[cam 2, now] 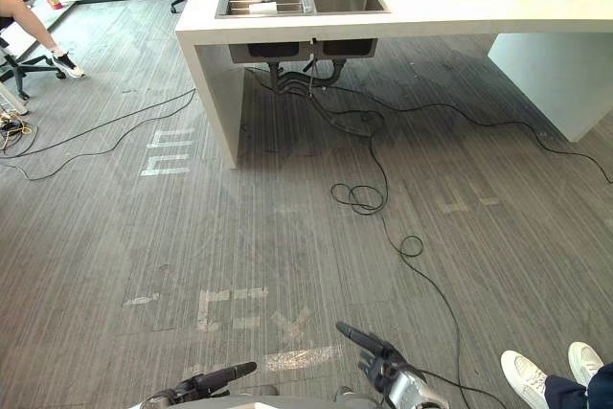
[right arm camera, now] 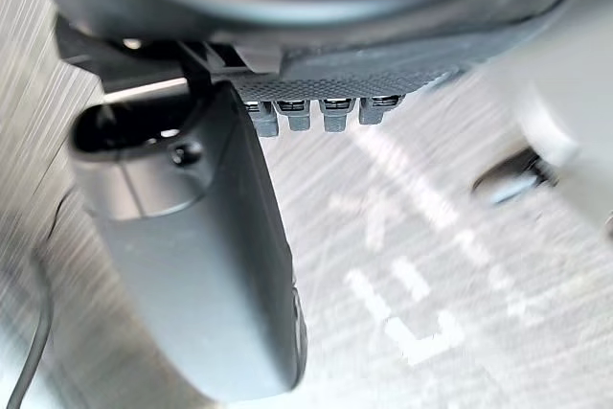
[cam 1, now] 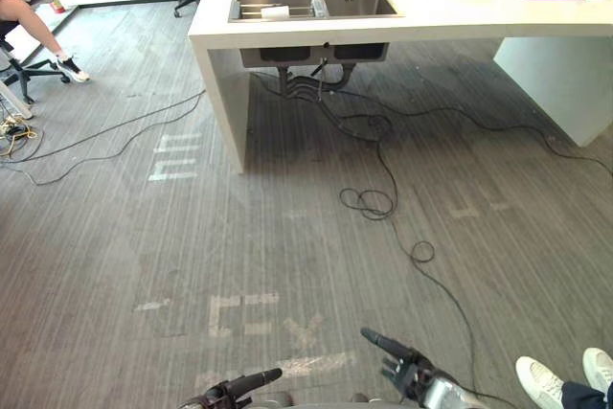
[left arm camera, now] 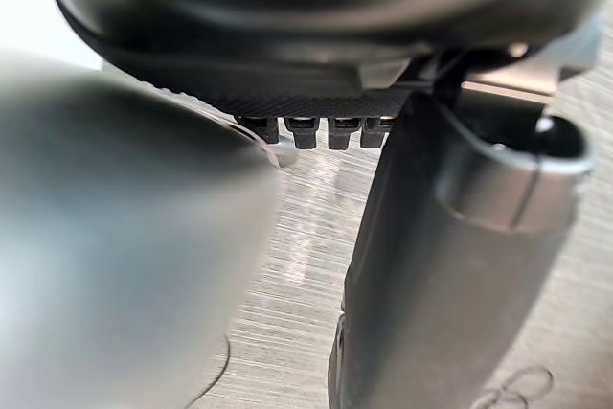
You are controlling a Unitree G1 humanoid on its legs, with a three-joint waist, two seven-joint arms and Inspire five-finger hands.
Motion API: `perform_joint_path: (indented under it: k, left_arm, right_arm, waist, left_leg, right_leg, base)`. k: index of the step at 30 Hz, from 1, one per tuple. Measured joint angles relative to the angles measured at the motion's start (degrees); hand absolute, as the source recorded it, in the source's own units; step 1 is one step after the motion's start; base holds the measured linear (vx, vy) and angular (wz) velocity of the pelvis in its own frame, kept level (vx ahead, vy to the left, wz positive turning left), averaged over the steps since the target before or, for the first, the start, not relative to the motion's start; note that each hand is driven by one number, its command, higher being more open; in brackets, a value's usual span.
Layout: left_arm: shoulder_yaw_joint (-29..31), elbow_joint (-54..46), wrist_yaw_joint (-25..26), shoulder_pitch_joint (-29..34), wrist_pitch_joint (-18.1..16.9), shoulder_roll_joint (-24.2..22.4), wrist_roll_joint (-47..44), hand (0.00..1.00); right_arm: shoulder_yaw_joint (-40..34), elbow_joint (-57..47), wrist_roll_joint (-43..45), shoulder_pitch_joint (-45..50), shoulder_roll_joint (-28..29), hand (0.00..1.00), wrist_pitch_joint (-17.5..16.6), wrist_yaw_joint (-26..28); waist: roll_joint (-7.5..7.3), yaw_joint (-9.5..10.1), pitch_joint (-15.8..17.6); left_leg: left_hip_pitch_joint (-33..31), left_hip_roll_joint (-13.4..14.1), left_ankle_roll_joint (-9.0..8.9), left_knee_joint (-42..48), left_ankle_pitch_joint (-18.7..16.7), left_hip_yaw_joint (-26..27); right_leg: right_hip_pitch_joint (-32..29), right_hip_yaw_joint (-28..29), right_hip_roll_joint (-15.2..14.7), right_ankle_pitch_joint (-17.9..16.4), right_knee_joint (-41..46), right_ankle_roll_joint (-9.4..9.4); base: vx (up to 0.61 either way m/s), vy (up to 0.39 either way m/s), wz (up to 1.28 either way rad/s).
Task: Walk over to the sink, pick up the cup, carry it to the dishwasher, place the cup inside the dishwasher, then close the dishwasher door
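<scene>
With the cup (cam 1: 275, 12) lying in the left basin of the far sink (cam 1: 362, 3), and the left hand (cam 1: 233, 391) and right hand (cam 1: 406, 369) both low, fingers relaxed and empty, the walk should, I judge, head straight forward and square up to the counter (cam 1: 431, 18).

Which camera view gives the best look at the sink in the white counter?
The left eye view: the sink shows whole, both basins open to the camera, with a white thing in the left one. The right eye view shows the same, nearly as well. The wrist views face the floor.
</scene>
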Motion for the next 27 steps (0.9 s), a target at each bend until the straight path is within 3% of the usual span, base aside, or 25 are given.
perform_joint_path:
  k: [4, 10, 15, 21, 27]
  left_arm:
    - [-0.76, -4.18, 2.15, -3.7, -4.3, -3.85, 3.61, 1.0]
    - [-1.93, -5.59, 5.77, -4.53, -3.98, -4.52, 9.75, 1.0]
    - [-2.12, -5.32, 13.44, -2.97, -4.45, -3.85, 19.51, 1.0]
    - [-2.09, -5.32, 21.86, -1.36, -7.14, -4.0, 26.62, 1.0]
    - [-0.63, -5.15, 26.09, 1.0, -9.96, -4.49, 27.51, 1.0]
  right_arm:
    - [0.02, -0.28, -2.14, -0.89, -0.51, 1.0, 0.07, 2.2]
    - [1.15, -0.36, -7.25, -0.56, -1.1, 1.0, 0.0, 3.66]
    - [2.19, -0.34, -11.46, -0.09, -1.22, 1.0, -3.89, 3.74]
    - [2.16, -1.03, -13.39, 0.51, -1.21, 1.0, -6.2, 4.24]
    - [2.09, -1.13, -13.85, 2.79, -1.15, 1.0, -7.15, 5.72]
  waist:
    - [-0.09, 0.34, 0.25]
    - [-0.13, -0.05, 0.3]
    - [-0.16, 0.27, 0.32]
    - [-0.33, 0.43, 0.42]
    - [-0.63, 0.51, 0.59]
  left_leg:
    - [0.17, -0.6, -0.38, -0.04, 0.28, -1.23]
    - [0.62, -1.09, -0.18, -0.99, 0.72, -1.36]
    - [0.59, -1.4, 0.04, -1.01, 0.87, -1.63]
    - [0.34, -1.45, 0.99, -1.37, 1.5, -2.09]
    - [0.16, -1.46, 1.36, -1.43, 1.76, -2.14]
  right_leg:
    - [0.39, -1.85, -0.77, -0.14, 0.91, 0.47]
    - [0.38, -2.31, -1.21, -0.12, 1.06, 0.43]
    - [0.39, -2.95, -1.52, -0.1, 1.19, 0.4]
    - [0.36, -3.85, -1.52, -0.06, 1.22, 0.0]
    - [0.36, -4.5, -1.51, 0.1, 0.87, -0.87]
  base:
    - [-0.05, 0.006, 0.15]
    - [-0.03, 0.007, 0.02]
    - [-0.01, 0.0, 0.02]
    - [-0.05, -0.011, 0.06]
    - [-0.04, -0.009, 0.01]
